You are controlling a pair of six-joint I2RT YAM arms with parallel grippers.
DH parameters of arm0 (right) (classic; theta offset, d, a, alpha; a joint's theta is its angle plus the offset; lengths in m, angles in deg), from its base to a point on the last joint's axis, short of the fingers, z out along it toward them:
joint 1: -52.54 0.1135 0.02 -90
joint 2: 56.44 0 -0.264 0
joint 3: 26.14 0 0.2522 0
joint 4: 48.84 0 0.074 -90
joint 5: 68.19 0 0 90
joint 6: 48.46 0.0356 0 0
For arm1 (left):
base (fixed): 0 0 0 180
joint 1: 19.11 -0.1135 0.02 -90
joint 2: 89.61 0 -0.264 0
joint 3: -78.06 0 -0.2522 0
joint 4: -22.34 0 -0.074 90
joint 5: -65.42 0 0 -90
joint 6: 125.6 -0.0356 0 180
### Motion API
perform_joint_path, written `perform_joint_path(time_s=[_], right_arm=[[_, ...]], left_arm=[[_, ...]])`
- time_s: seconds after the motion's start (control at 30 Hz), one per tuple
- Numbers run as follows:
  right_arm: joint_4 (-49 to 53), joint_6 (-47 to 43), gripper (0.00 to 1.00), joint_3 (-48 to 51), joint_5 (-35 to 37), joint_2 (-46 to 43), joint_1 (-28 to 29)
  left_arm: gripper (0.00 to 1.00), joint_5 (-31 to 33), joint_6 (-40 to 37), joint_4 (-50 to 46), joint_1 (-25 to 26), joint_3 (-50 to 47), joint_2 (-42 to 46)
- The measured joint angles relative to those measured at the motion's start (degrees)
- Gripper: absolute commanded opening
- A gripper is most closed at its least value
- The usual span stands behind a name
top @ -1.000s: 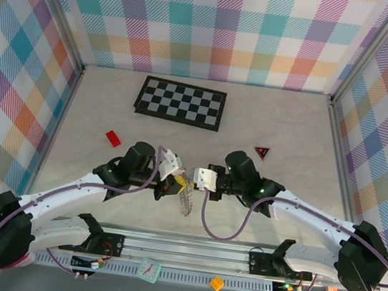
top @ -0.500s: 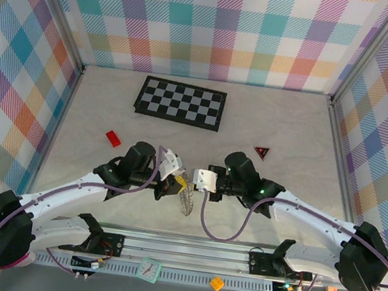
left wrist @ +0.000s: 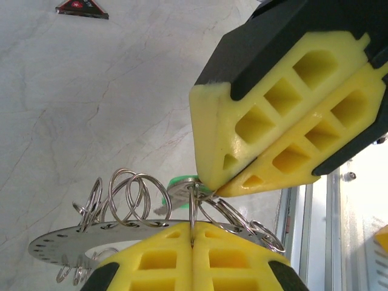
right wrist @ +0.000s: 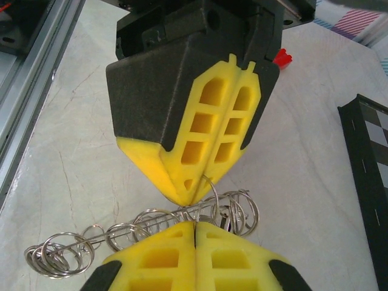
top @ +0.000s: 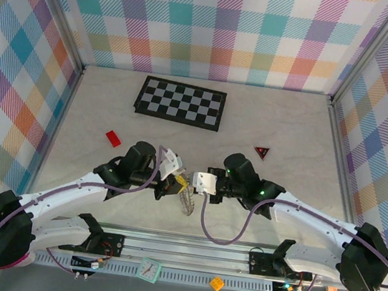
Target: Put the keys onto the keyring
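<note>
The keyring (top: 186,203) is held on edge just above the table between both arms; its flat grey plate (left wrist: 60,239) carries several wire loops (left wrist: 130,197). My left gripper (left wrist: 193,225) is shut on one upright loop of the keyring, also seen from the right wrist as left gripper (right wrist: 193,195). My right gripper (left wrist: 213,185) is shut tip-to-tip against it, pinching a silver key with a green head (left wrist: 179,187) at that same loop. From its own wrist the right gripper (right wrist: 194,224) sits right under the keyring's edge (right wrist: 121,231). Other keys are out of view.
A black-and-white checkerboard (top: 180,102) lies at the back. A red triangle (top: 261,152) is right of the arms, a red brick (top: 112,138) left of them. The metal rail (top: 186,249) runs along the near edge.
The right gripper has edged slightly toward the near edge; the keyring hanging between them has barely shifted. Both stay shut.
</note>
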Motion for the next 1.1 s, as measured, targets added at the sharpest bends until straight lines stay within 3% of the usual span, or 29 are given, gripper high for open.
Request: perform_joint_path(time_s=[0.23, 0.27, 0.37, 0.43, 0.63, 0.83, 1.1], right_arm=[[0.9, -0.7, 0.00, 0.0, -0.2, 0.0, 0.1], [0.9, -0.8, 0.04, 0.0, -0.2, 0.0, 0.1], [1.0, -1.0, 0.28, 0.0, -0.2, 0.0, 0.1], [1.3, -1.3, 0.32, 0.0, -0.3, 0.0, 0.3], [1.7, 2.4, 0.34, 0.2, -2.4, -3.6, -0.9], [-1.0, 11.6, 0.28, 3.0, -10.1, -9.8, -8.8], [-5.3, 19.2, 0.26, 3.7, -19.3, -5.4, -10.7]], left_arm=[[0.00, 0.0, 0.0, 0.0, 0.1, 0.0, 0.0], [0.00, 0.0, 0.0, 0.0, 0.1, 0.0, 0.0], [0.00, 0.2, 0.0, 0.2, 0.1, 0.0, 0.1], [0.00, 0.7, -0.1, 1.0, 0.1, -0.1, 0.4], [0.00, 1.2, -1.8, 4.7, 0.3, -1.8, 3.6], [0.00, 1.4, -5.4, 9.4, 0.4, -5.2, 6.0], [0.00, 0.8, -8.0, 13.6, 0.5, -7.1, 6.1]])
